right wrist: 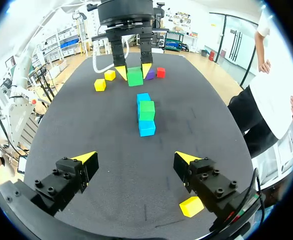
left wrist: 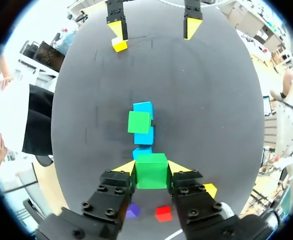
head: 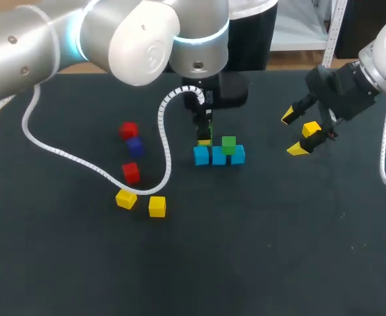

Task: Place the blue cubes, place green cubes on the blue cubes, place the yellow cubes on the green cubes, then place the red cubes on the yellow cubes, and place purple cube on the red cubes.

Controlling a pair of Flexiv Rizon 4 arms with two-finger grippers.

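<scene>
L gripper (left wrist: 151, 168): fingers clamped on the held green cube (left wrist: 151, 176) from both sides, gap one cube wide. It hangs over the L end of the blue cubes (head: 219, 157), three in a row, with small gaps between them. It doesn't contact the row yet. A second green cube (head: 228, 145) sits on top of the row toward its R end.

R gripper (right wrist: 135, 159): fingers spread wide, nothing between them. It hovers R of the row, well apart. A lone yellow cube (right wrist: 192, 206) lies on the table just beside one finger.

Around: L of the row, well apart, are two red cubes (head: 128, 130) w/ the purple cube (head: 135, 145) between them. Two yellow cubes (head: 157, 206) lie nearer the front. A white coiled cable (head: 81, 161) from the L arm hangs in the air above the table and passes btwn the nearer red cube and the yellow pair.

Surface: black table (head: 278, 263), matte.
</scene>
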